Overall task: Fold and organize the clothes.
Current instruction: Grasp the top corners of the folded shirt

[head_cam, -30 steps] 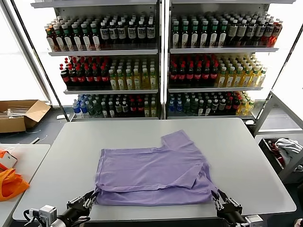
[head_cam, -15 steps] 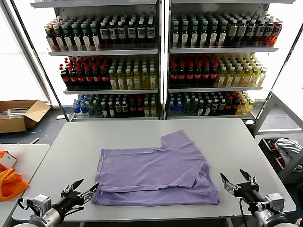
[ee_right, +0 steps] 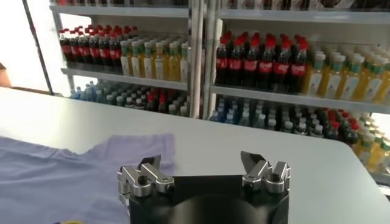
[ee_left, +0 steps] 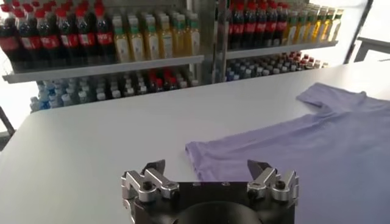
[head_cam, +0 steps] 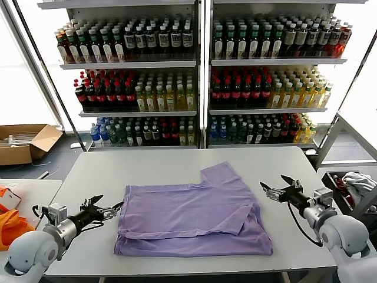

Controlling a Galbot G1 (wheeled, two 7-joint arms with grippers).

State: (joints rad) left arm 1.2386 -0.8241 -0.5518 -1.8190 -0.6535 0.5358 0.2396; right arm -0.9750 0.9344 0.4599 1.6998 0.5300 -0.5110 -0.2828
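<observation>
The clothes are one lavender T-shirt (head_cam: 194, 215) lying partly folded on the grey table (head_cam: 147, 168), one sleeve pointing toward the shelves. In the left wrist view the shirt (ee_left: 304, 140) spreads across the table beyond the fingers, a corner nearest them. My left gripper (head_cam: 108, 203) (ee_left: 205, 164) hovers open just off the shirt's left edge, holding nothing. My right gripper (head_cam: 273, 181) (ee_right: 200, 157) is open and empty over bare table to the right of the shirt (ee_right: 73, 176), level with the sleeve.
Shelves of bottled drinks (head_cam: 194, 76) stand behind the table. A cardboard box (head_cam: 23, 141) sits on the floor at far left. Orange fabric (head_cam: 12, 230) lies on a side table at left. A white cloth bundle (head_cam: 356, 183) rests in a bin at right.
Both grippers opened and let go of the shirt's near corners, then moved outward and farther up the table's sides. The shirt's near edge now lies flat.
</observation>
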